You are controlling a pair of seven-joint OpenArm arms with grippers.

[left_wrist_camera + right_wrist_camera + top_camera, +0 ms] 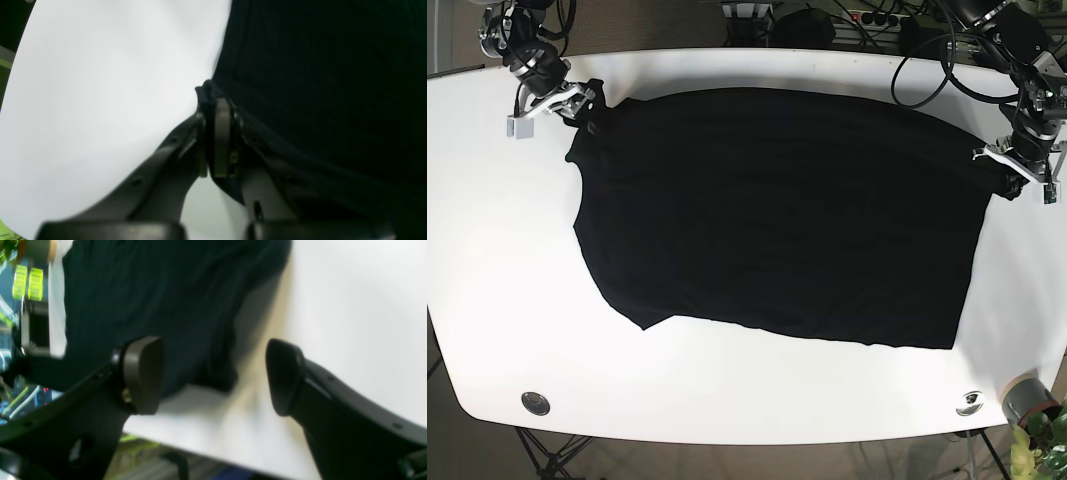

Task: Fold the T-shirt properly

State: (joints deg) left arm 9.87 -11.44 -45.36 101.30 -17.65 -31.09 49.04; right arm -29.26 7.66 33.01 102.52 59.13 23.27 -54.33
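Fabric of the black T-shirt (777,210) lay spread across the white worktop (497,300), its body mostly flat, the far corners drawn out toward my two arms. My left gripper (213,100) had its jaws clamped together on a bunched edge of the cloth at the shirt's corner, a small tuft poking up past the pads. My right gripper (213,373) hung beside the opposite corner with its jaws wide apart, holding nothing; the shirt's edge lay between and just behind them, blurred in the wrist view.

As I judged it, the step in hand was taking both far corners before a fold. To do it well I needed the right jaws to close on the hem itself, catching both layers and not the worktop, at a point matching the left grip, so that the lifted edge would come up level and the cloth would not skew.

I could read no brand, label or writing anywhere on the shirt or around it
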